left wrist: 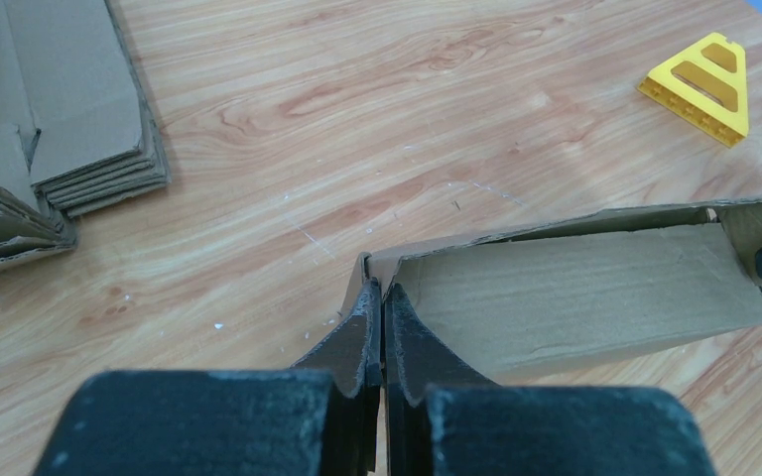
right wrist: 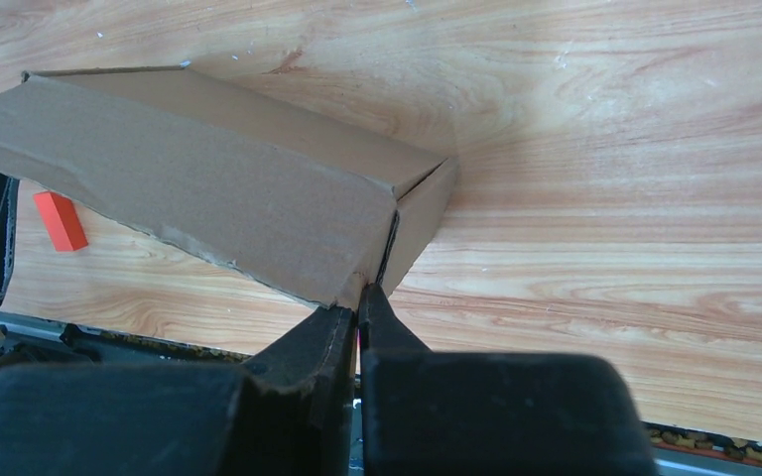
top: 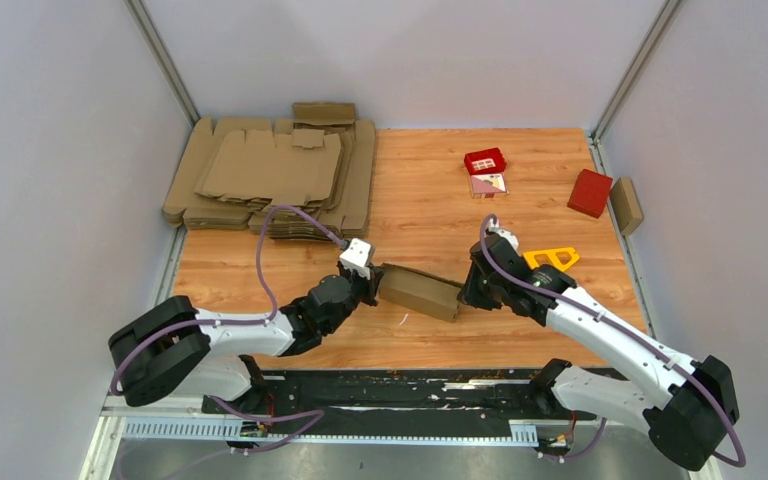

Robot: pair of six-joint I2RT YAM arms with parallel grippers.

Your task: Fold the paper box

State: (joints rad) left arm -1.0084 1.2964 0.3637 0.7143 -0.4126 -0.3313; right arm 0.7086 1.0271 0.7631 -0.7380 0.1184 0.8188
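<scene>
Both ends pinched. My left gripper (left wrist: 382, 297) was closed flat on a thin cardboard edge at the left end of the paper box (top: 420, 292). My right gripper (right wrist: 359, 297) was closed on the lower corner at the right end, right at the end-flap seam. The box sat between them, near the front middle of the table (top: 410, 200), long axis running across. I couldn't tell whether it rested on the wood or hung just above it.

Risks as I judged them:
- Both grips were at the fingertips on single-ply edges. Any pull apart could slip a tip off or tear the flap.
- The arms weren't squarely in line. A small twist between them could rack the tube and crease a wall. The top edge in the left wrist view already looked wavy.
- The right end flap stood ajar, not tucked. Releasing there could let it spring open.
- If one side let go, the other would hold the box by one corner and it could swing.
- The yellow triangle (top: 552, 258) lay just beside my right arm, so a wide move could knock it.
</scene>
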